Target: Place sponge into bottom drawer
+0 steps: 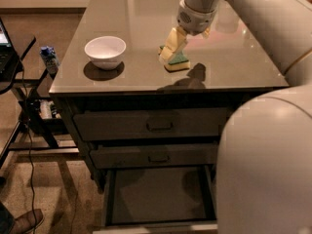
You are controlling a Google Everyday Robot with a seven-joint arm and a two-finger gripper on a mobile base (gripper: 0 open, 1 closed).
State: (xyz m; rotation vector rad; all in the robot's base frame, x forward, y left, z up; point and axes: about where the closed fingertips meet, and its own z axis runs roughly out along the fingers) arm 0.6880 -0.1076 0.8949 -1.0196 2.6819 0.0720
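Camera view.

Sponge [178, 61]: green face up, on the counter [146, 28], right of a white bowl [105, 50].

Pincer [173, 47]: above the sponge, not touching it. It is open, not grasping.

Arm [253, 18]: enters from the right, wrist pitched down and leftward.

Bottom drawer [156, 194]: pulled open, without the sponge.

Step, by my judgement: the pick-up. The next move calls for a firm hold, a lift past the counter edge, then a descent to the drawer.
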